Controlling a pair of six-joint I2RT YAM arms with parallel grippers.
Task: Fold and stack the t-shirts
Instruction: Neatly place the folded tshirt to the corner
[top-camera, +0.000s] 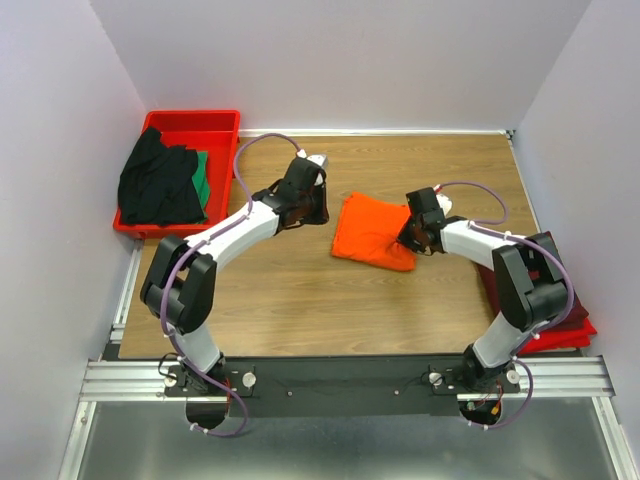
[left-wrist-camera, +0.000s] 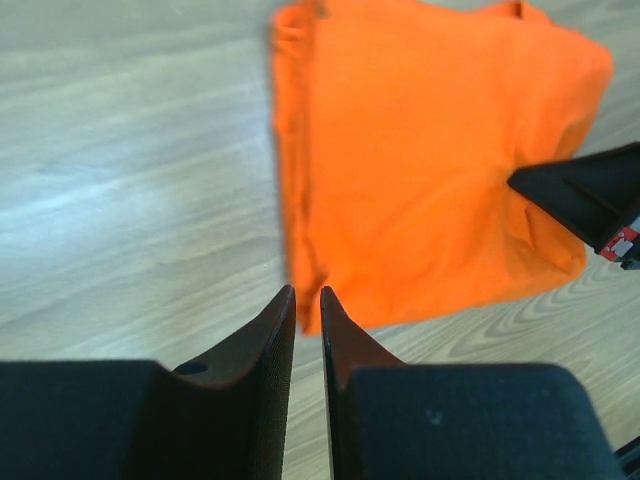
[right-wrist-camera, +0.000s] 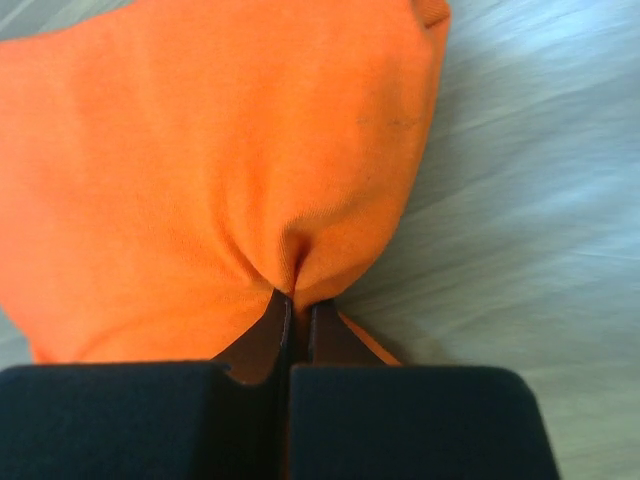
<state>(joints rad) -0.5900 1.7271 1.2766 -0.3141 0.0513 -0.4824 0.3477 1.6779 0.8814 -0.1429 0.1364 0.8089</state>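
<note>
The orange t-shirt lies folded in the middle of the table. My right gripper is shut on a pinch of cloth at the shirt's right edge, and its black finger shows in the left wrist view. My left gripper hovers at the shirt's left side, its jaws a narrow gap apart with nothing between them. A black t-shirt and a green one lie in the red tray. A maroon t-shirt lies at the right, mostly hidden by my right arm.
The red tray stands at the back left corner against the white walls. Another red rigid piece sticks out under the maroon cloth at the table's right edge. Bare wood lies in front of the orange shirt.
</note>
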